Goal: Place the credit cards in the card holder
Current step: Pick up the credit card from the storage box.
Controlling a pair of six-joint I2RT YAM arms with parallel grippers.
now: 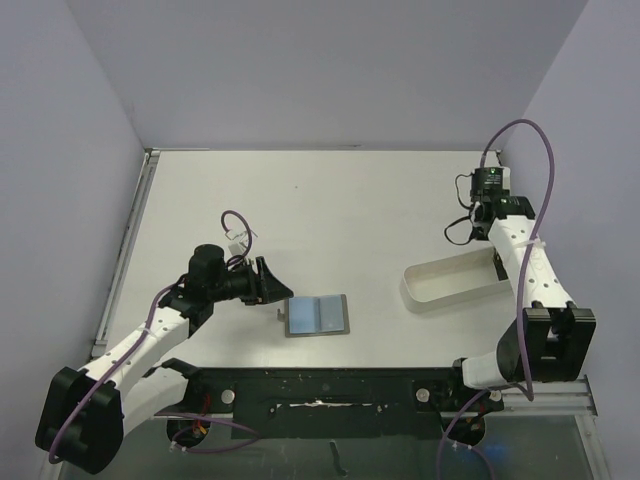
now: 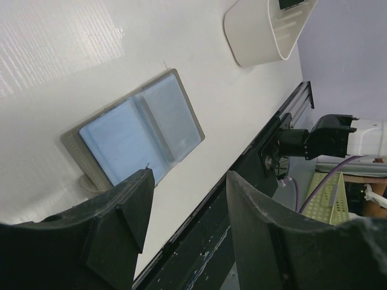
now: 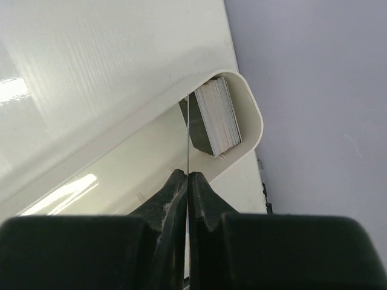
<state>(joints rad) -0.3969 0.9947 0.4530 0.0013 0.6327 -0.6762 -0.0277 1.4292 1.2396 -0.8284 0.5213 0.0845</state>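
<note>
The card holder [image 1: 316, 314] lies open on the table, showing its light blue lining [image 2: 139, 130]. My left gripper [image 1: 268, 285] stands open just left of it, its jaws [image 2: 190, 175] empty and off the holder. A stack of credit cards [image 3: 214, 124] stands on edge in the rounded end of the white tray [image 3: 257, 121]. My right gripper [image 3: 188, 175] is shut on one thin card [image 3: 188, 133], seen edge-on, just beside the stack. In the top view the right gripper [image 1: 497, 262] hangs above the tray's right end [image 1: 455, 283], hiding the cards there.
The white oblong tray [image 2: 254, 36] lies to the right of the holder. A black rail [image 1: 330, 385] runs along the near table edge between the arm bases. Purple walls close in the table at left, back and right.
</note>
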